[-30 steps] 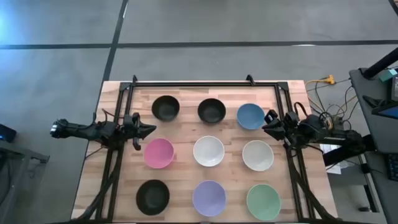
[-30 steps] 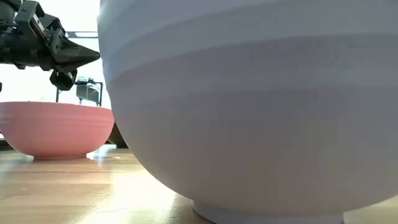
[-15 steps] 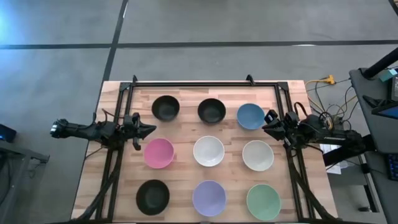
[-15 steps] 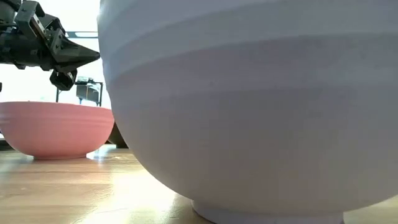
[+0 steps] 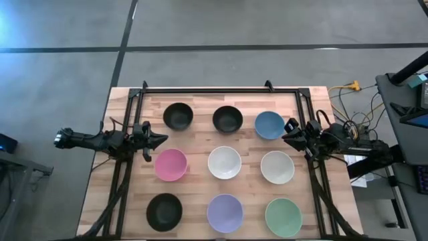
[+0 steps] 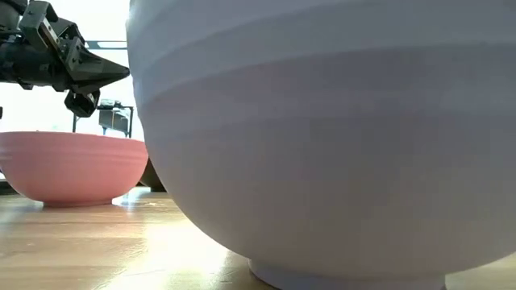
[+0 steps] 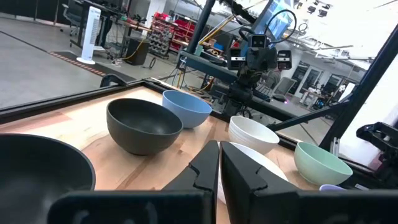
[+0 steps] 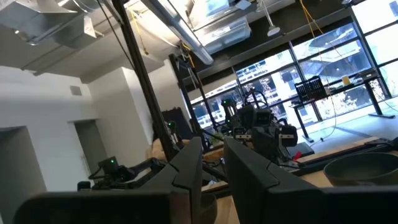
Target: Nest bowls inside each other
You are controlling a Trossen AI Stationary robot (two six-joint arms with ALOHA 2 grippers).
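Nine bowls stand upright on their feet in three rows on the wooden table. Far row: black bowl [image 5: 178, 116], black bowl [image 5: 227, 119], blue bowl [image 5: 269, 124]. Middle row: pink bowl [image 5: 171, 165], white bowl [image 5: 224, 163], white bowl [image 5: 277, 167]. Near row: black bowl [image 5: 164, 211], lavender bowl [image 5: 225, 213], green bowl [image 5: 283, 217]. My left gripper [image 5: 162, 139] hovers shut above the table's left side, just past the pink bowl [image 6: 72, 165], pointing right. My right gripper [image 5: 285, 138] hovers at the right side between the blue bowl and the right white bowl, fingers a little apart [image 8: 212, 144].
A black frame [image 5: 221, 89] runs along the table's far edge and down both sides. The lavender bowl [image 6: 322, 137] fills most of the low view. Cables and equipment [image 5: 354, 134] lie off the table's right edge. Bare wood strips separate the bowls.
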